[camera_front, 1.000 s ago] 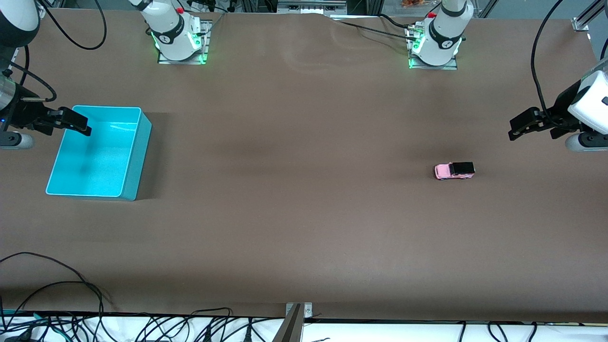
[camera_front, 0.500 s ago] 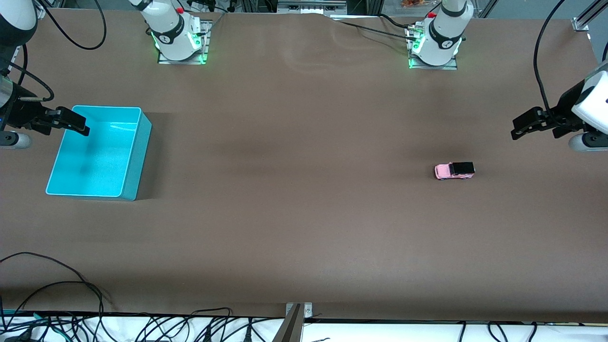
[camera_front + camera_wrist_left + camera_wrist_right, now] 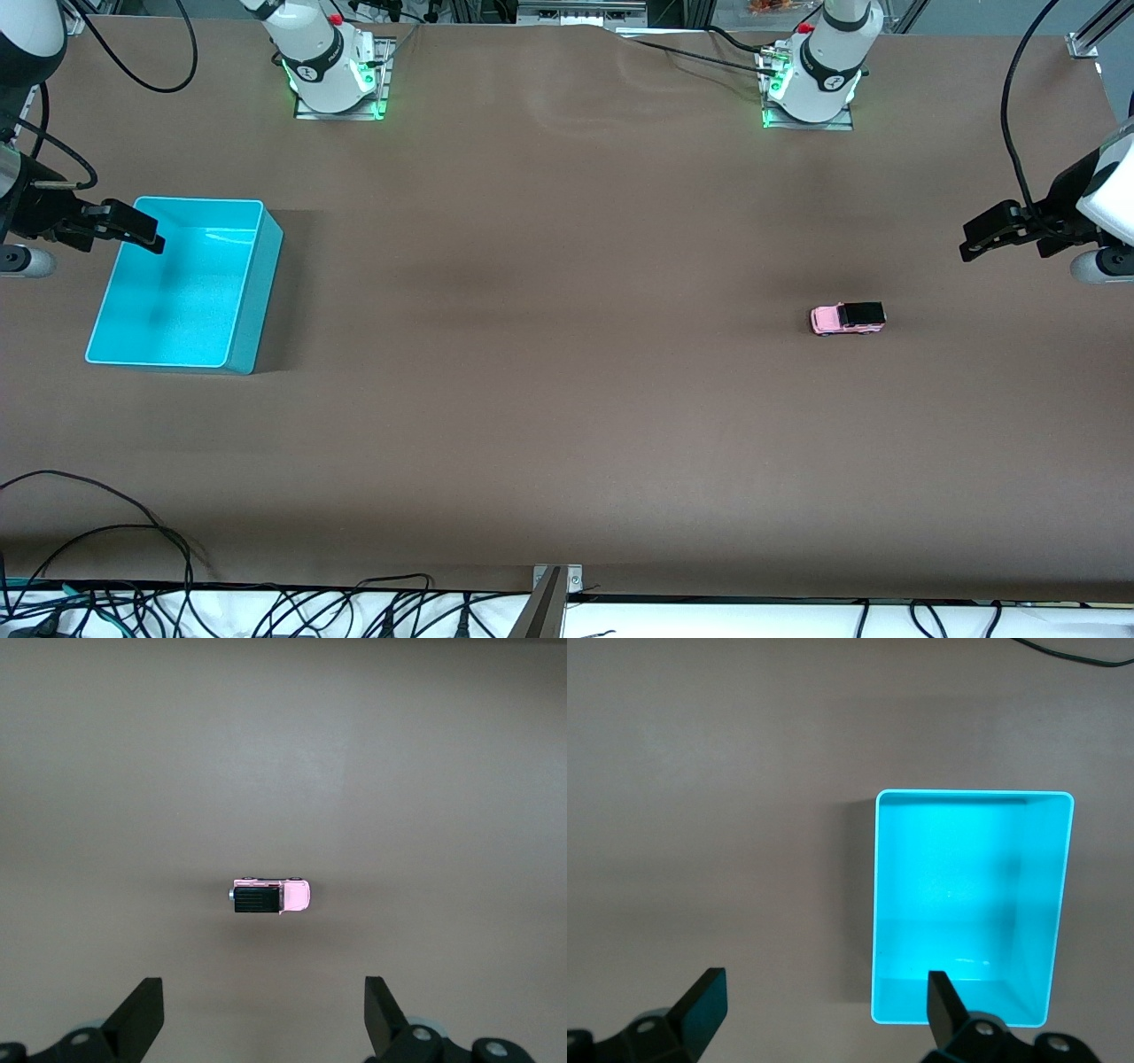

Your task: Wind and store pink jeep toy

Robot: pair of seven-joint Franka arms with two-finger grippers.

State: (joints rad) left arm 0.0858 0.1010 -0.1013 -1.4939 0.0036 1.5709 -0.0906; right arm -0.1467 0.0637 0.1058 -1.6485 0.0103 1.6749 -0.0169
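The pink jeep toy (image 3: 847, 318) stands on its wheels on the brown table (image 3: 567, 354), toward the left arm's end; its black roof and pink hood show in the left wrist view (image 3: 269, 896). My left gripper (image 3: 974, 239) hangs open in the air at that end of the table, apart from the toy, holding nothing (image 3: 263, 1014). My right gripper (image 3: 142, 232) is open and empty over the rim of the turquoise bin (image 3: 251, 292), high above the bin's side toward the table's middle.
The turquoise bin (image 3: 886, 904) holds nothing. Both arm bases (image 3: 332, 66) stand along the table's edge farthest from the front camera. Loose black cables (image 3: 133, 549) lie along the edge nearest the front camera.
Both grippers have drifted slightly outward toward their own ends of the table. The toy and the bin have not moved.
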